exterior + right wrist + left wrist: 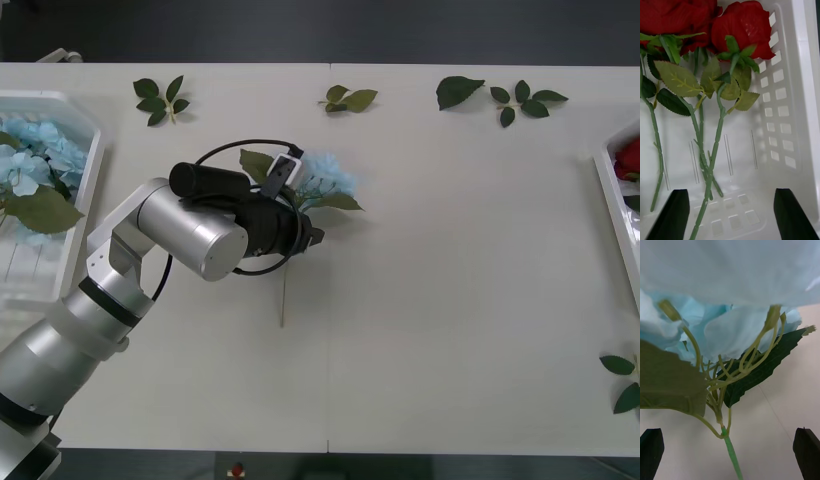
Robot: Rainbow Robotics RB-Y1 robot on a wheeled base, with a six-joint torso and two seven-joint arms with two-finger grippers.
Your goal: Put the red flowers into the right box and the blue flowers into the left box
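Left tool astride blue flower stem.

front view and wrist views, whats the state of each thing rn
blue flower: lying on the table, not gripped
left gripper: open, fingers either side of the blue flower's stem
right gripper: open, over the right box
red flowers: lying in the right box
left box: holds blue flowers

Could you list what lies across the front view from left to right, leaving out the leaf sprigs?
left box holding blue flowers → left gripper over a lone blue flower → right box holding red flowers.
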